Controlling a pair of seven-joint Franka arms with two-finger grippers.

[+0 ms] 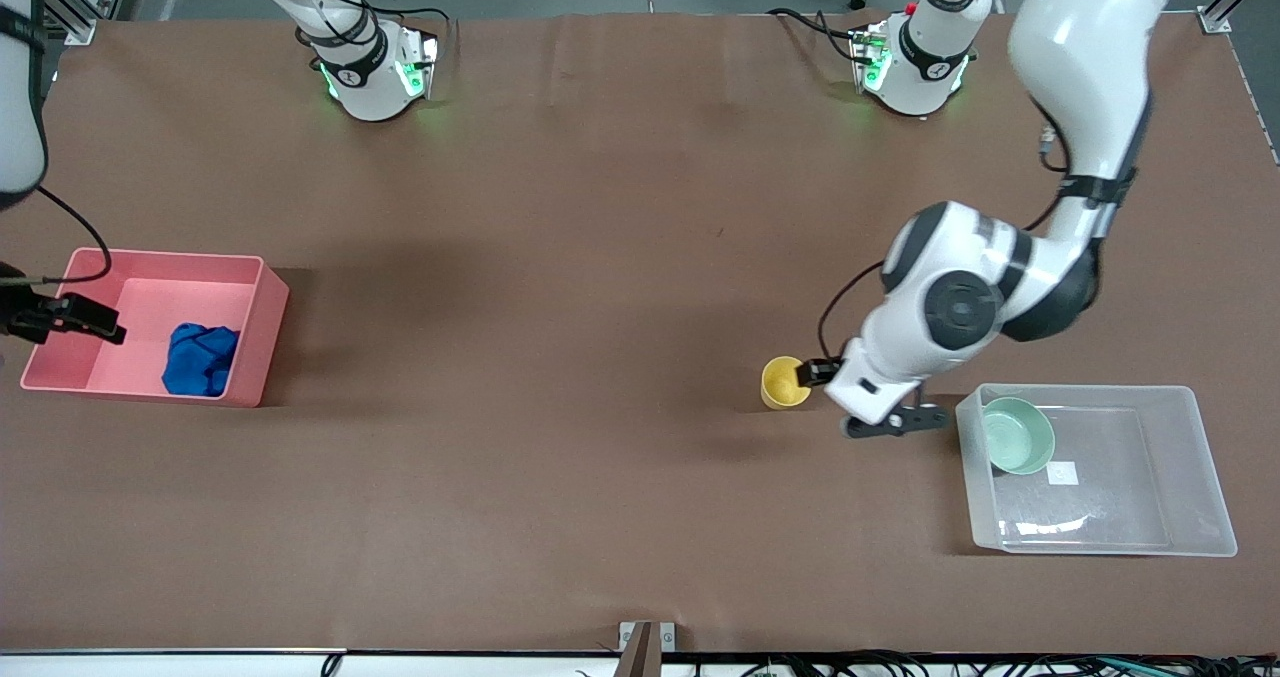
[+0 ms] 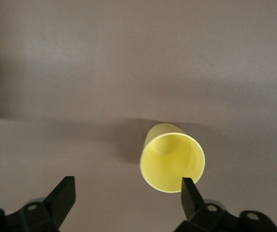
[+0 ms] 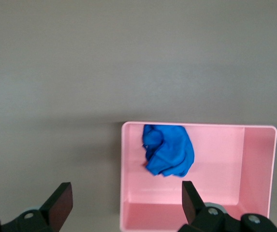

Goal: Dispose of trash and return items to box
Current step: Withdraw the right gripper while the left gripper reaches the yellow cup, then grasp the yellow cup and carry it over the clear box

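Note:
The yellow cup (image 1: 785, 383) stands upright on the brown table, between the two bins. My left gripper (image 1: 816, 371) is open right beside it. In the left wrist view one fingertip (image 2: 188, 189) overlaps the rim of the cup (image 2: 172, 157), and the other is well off to the side; the left gripper (image 2: 127, 193) holds nothing. The mint-green bowl (image 1: 1018, 435) lies in a corner of the clear box (image 1: 1190, 477). The deep blue wad (image 1: 201, 359) lies in the pink bin (image 1: 250, 287). My right gripper (image 1: 95, 325) is open and empty over that bin's outer end; the wad (image 3: 168, 151) also shows in the right wrist view.
The pink bin (image 3: 256, 159) sits at the right arm's end of the table and the clear box at the left arm's end, both nearer the front camera than the arm bases. A white sticker (image 1: 1062, 473) lies on the box floor. Brown table (image 1: 560, 357) spreads between them.

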